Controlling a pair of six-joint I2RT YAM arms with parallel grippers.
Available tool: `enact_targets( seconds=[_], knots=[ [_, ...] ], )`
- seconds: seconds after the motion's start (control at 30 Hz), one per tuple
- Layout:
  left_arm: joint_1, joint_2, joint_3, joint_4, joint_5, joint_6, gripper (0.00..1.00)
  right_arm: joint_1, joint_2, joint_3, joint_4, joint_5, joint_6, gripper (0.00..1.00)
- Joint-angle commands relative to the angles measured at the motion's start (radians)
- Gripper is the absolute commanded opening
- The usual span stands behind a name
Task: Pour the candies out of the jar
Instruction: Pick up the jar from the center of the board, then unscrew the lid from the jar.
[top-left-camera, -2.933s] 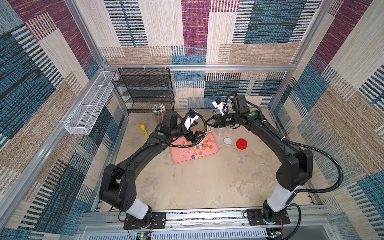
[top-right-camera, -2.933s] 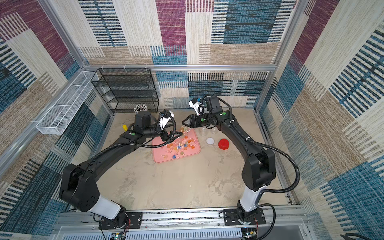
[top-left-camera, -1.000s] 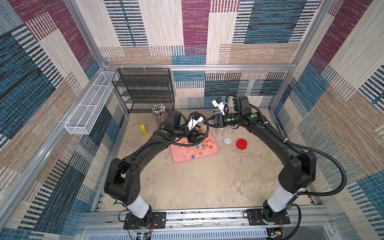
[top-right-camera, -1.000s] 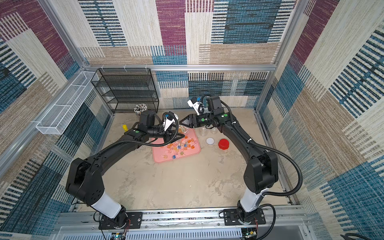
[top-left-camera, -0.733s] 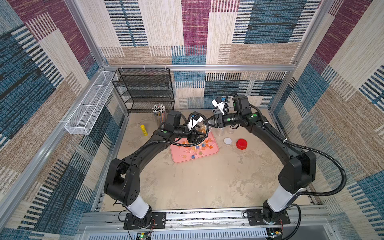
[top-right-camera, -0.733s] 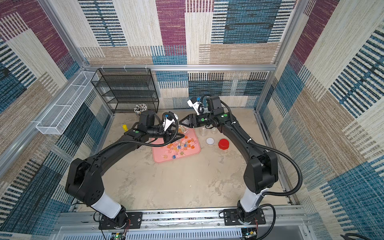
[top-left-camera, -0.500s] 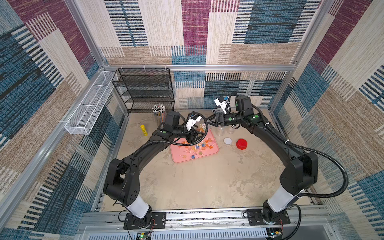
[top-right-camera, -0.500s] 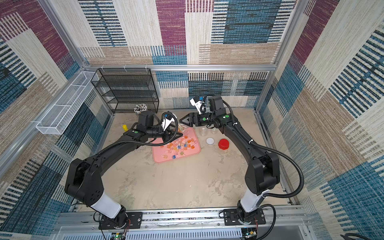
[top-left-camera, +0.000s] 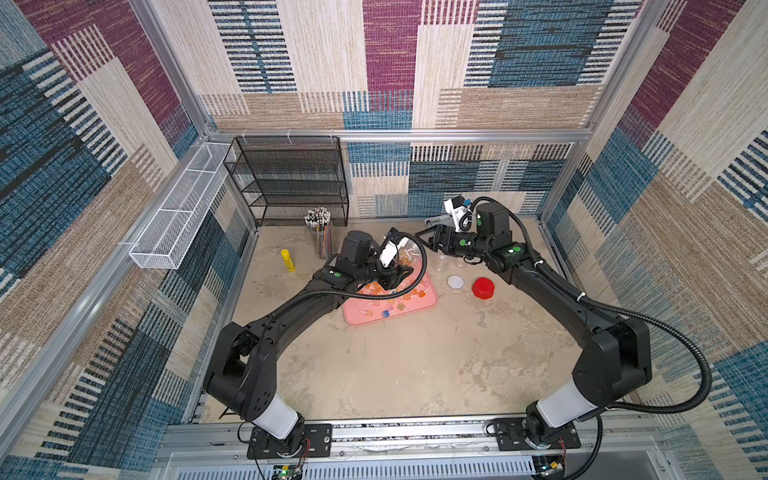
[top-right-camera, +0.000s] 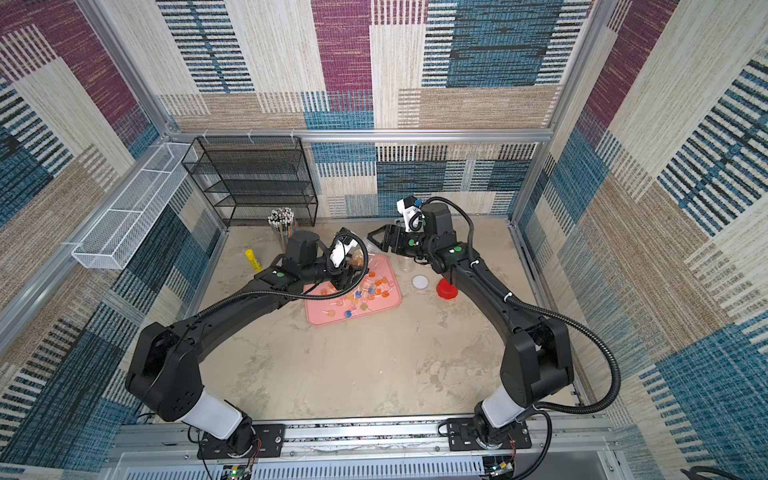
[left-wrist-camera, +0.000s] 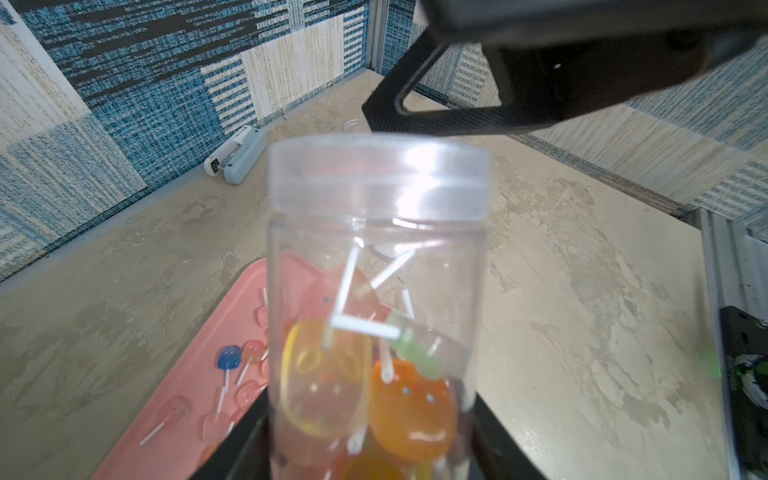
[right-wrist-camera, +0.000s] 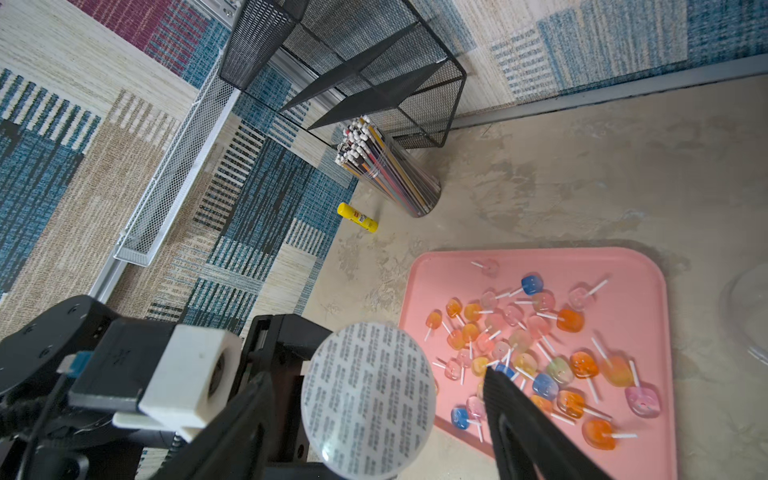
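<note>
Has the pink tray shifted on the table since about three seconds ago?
No. The pink rectangular plastic tray lies where it did, its right edge just as far from the flat white round disc and red round cap.

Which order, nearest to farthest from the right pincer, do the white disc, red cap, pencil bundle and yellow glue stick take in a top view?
From the right pincer:
1. white disc, beside the pink tray.
2. red cap, just past the disc.
3. pencil bundle, by the black rack.
4. yellow glue stick, toward the left wall.
</note>
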Motion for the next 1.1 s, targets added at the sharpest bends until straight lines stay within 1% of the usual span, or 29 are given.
enact_targets(
  seconds=[0.0, 0.17, 0.3, 0.47, 0.57, 0.67, 0.77, 0.8, 0.9, 1.0, 1.03, 1.07],
  knots=[
    [-0.013, -0.017, -0.006, 0.071, -0.077, 0.002, 0.00, 0.020, -0.007, -0.008, 0.062, 0.072, 0.028, 0.81],
    [-0.028, -0.023, -0.008, 0.074, -0.107, 0.007, 0.00, 0.041, -0.002, -0.024, 0.061, 0.107, 0.035, 0.80],
    [-0.035, -0.026, -0.006, 0.073, -0.114, 0.012, 0.00, 0.055, -0.003, -0.034, 0.084, 0.105, 0.045, 0.78],
    [-0.038, -0.024, -0.002, 0.070, -0.123, 0.012, 0.00, 0.065, 0.006, -0.036, 0.105, 0.105, 0.055, 0.72],
    [-0.041, -0.024, -0.002, 0.067, -0.125, 0.012, 0.00, 0.068, 0.007, -0.038, 0.112, 0.104, 0.058, 0.66],
    [-0.042, -0.020, 0.002, 0.062, -0.125, 0.011, 0.00, 0.070, 0.011, -0.035, 0.118, 0.090, 0.059, 0.65],
    [-0.042, -0.016, 0.010, 0.058, -0.122, 0.012, 0.00, 0.076, 0.015, -0.032, 0.122, 0.102, 0.057, 0.65],
    [-0.042, -0.016, 0.010, 0.056, -0.122, 0.013, 0.00, 0.076, 0.014, -0.032, 0.123, 0.104, 0.056, 0.63],
    [-0.042, -0.018, 0.009, 0.055, -0.123, 0.010, 0.00, 0.076, 0.008, -0.039, 0.131, 0.110, 0.050, 0.52],
    [-0.039, -0.026, 0.003, 0.062, -0.110, 0.006, 0.00, 0.075, -0.002, -0.038, 0.141, 0.088, 0.012, 0.46],
    [-0.033, -0.029, 0.002, 0.063, -0.077, 0.002, 0.00, 0.073, -0.006, -0.039, 0.153, 0.061, -0.010, 0.44],
    [-0.020, -0.029, 0.004, 0.064, -0.015, -0.003, 0.00, 0.065, -0.011, -0.043, 0.171, 0.021, -0.029, 0.43]
  ],
)
